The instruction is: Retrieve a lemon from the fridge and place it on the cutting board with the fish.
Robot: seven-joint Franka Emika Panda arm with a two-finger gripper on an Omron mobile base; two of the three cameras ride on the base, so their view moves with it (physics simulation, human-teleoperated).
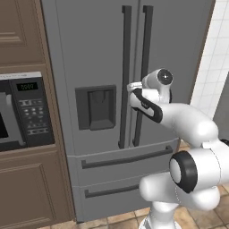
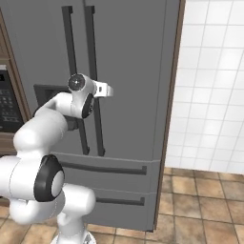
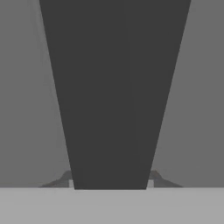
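Note:
The grey fridge [image 1: 89, 49] stands with both doors closed, its two dark bar handles side by side. My gripper [image 1: 133, 86] is at mid-height on the right door's handle [image 2: 92, 57]. In the hand view that dark handle [image 3: 113, 87] runs between my fingertips [image 3: 154, 176], which press on its sides: the gripper [image 3: 111, 179] is shut on the handle. From the right base view, the hand [image 2: 106, 90] sits against the same bar. The lemon is hidden behind the closed doors. The cutting board and the fish are out of view.
A black built-in microwave [image 1: 24, 112] sits in brown cabinets left of the fridge. Two fridge drawers [image 1: 125, 159] lie below the doors. A white tiled wall [image 2: 209, 86] and a tan tiled floor [image 2: 200, 200] are to the right.

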